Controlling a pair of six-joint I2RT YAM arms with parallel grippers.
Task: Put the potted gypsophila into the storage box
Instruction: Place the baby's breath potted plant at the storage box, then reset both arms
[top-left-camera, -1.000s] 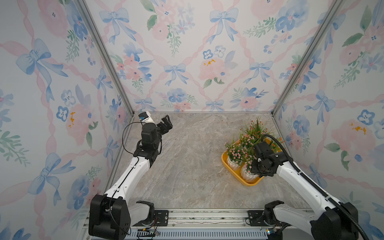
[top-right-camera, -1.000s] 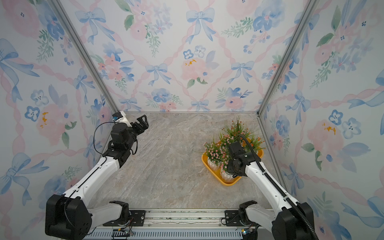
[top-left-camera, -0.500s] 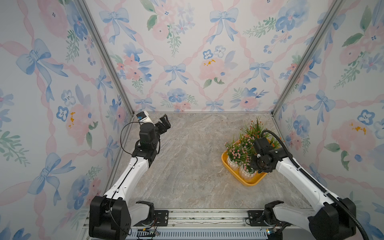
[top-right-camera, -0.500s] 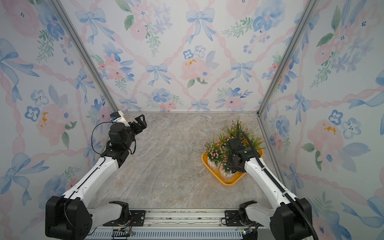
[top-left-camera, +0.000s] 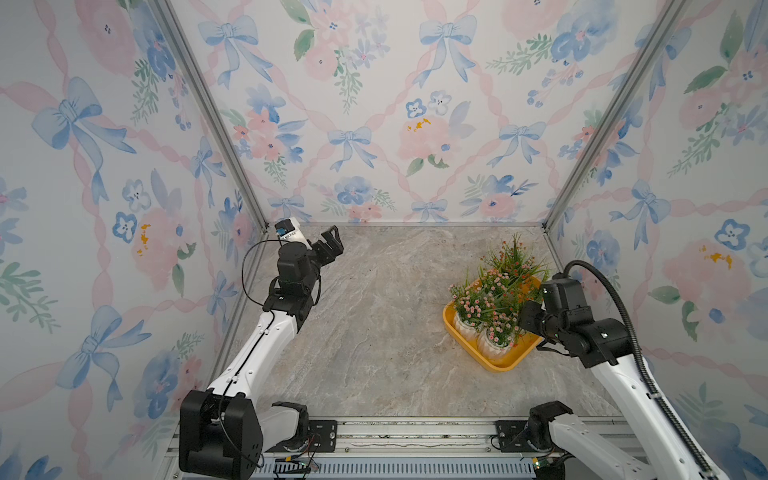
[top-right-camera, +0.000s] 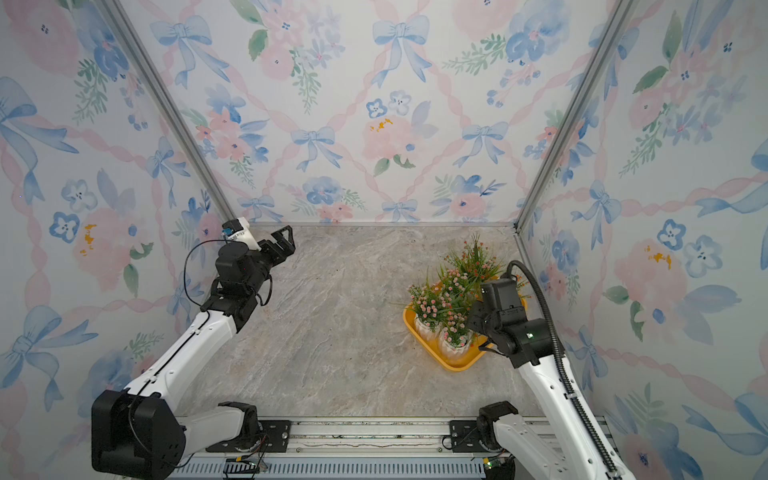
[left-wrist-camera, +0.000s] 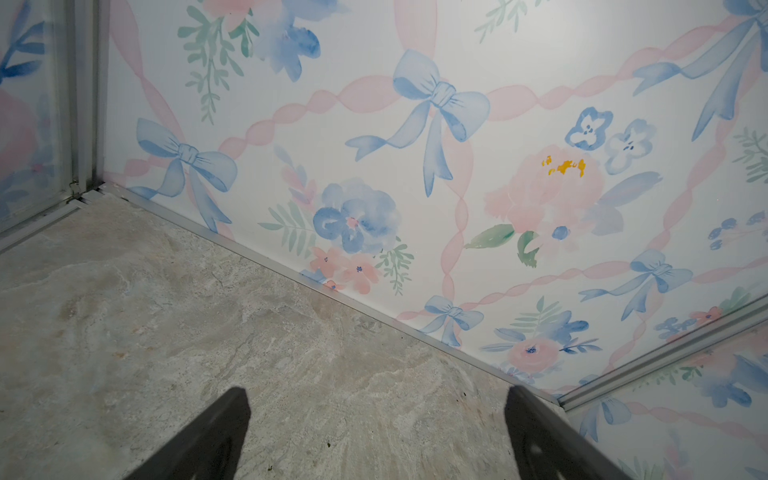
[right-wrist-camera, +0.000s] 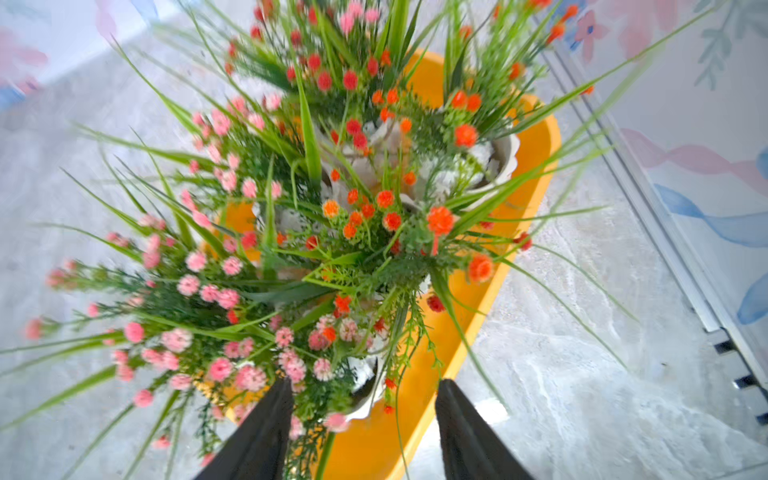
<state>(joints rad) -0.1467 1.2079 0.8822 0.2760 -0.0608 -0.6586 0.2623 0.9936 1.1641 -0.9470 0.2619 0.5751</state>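
— Two claws, both parted: is this the release?

— It reads that way. In both top views the right claw sits at the right of the frame, by the right edge of the box, jaws apart. A second ago it was shut and reaching further in over the near pot. The right wrist view shows its dark fingers spread at the bottom of the frame, with only loose stems and a white pot rim between them, nothing clamped.

— Where is the gypsophila?

— The gypsophila stands packed in the box, right of centre. Pink heads are at the lower left of the cluster, orange-red at the upper right. Two white pots show plainly at its lower edge. Leaves bury the rest, so no count is possible.

— Anything outside the box?

— No pot shows on the marble floor.

— And the left arm?

— The left claw hangs left of centre near the back wall, jaws wide, empty, much where it was a second ago.

— Meaning?

— Probably the last pot has just been let go. What remains, by my reading, is for the right arm to lift clear without dragging leaves or tipping a pot.
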